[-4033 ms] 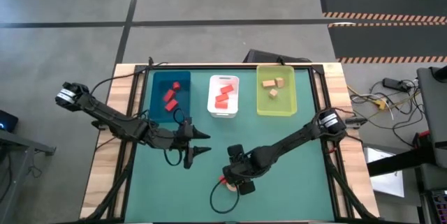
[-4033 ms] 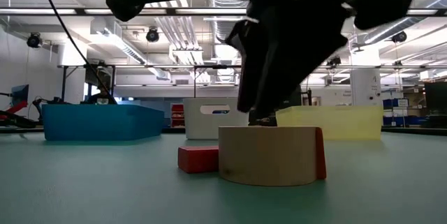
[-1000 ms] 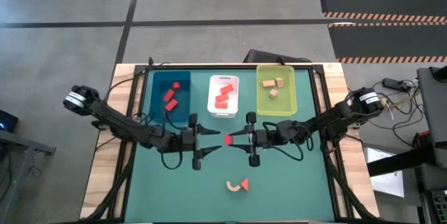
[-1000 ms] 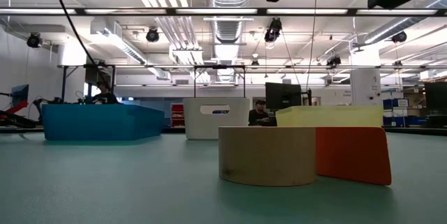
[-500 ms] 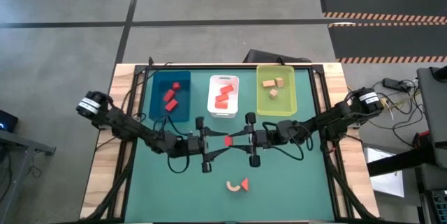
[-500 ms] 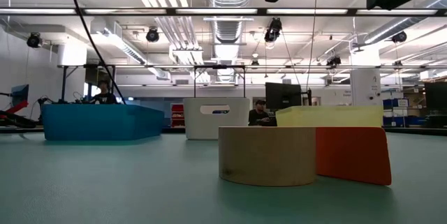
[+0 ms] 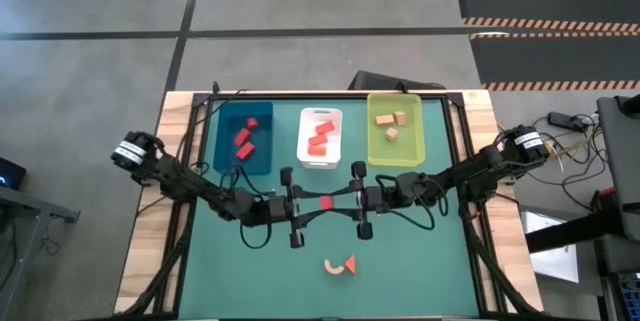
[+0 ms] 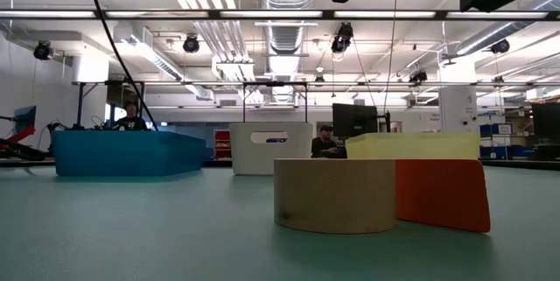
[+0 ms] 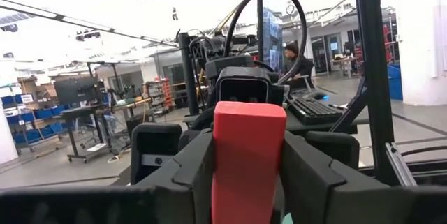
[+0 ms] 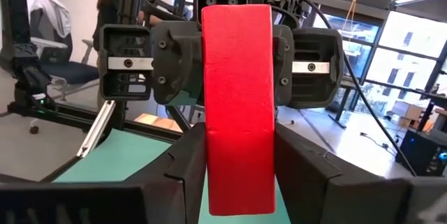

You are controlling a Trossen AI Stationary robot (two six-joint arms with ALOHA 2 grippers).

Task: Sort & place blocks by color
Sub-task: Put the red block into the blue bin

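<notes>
A red block (image 7: 326, 202) hangs above the table's middle between my two grippers, which face each other. My left gripper (image 7: 316, 202) comes from the left and my right gripper (image 7: 336, 201) from the right. In the left wrist view the red block (image 9: 248, 147) stands between my left fingers, with the right gripper behind it. The right wrist view shows the red block (image 10: 237, 91) the same way. A tan arch (image 7: 338, 268) and a red wedge (image 7: 350, 261) rest on the mat nearer the front edge. My left gripper pinches the red block's left end (image 9: 241, 189) between its two fingers (image 9: 192, 175). It comes level from the table's left, and the block is clear of the table. My right gripper pinches the block's right end (image 10: 237, 182) between its two fingers (image 10: 185, 172). It comes level from the table's right.
Three trays stand along the far edge. The blue tray (image 7: 222, 141) and the white tray (image 7: 305, 139) hold red blocks, and the yellow-green tray (image 7: 415, 146) holds tan ones. In the low view the tan arch (image 8: 332, 195) and the red wedge (image 8: 442, 195) stand close in front.
My left gripper has moved toward the table's right, up to the red block that my right gripper has lifted into the air, and its fingers now stand around the block's left end. In the last half second nothing has moved.
</notes>
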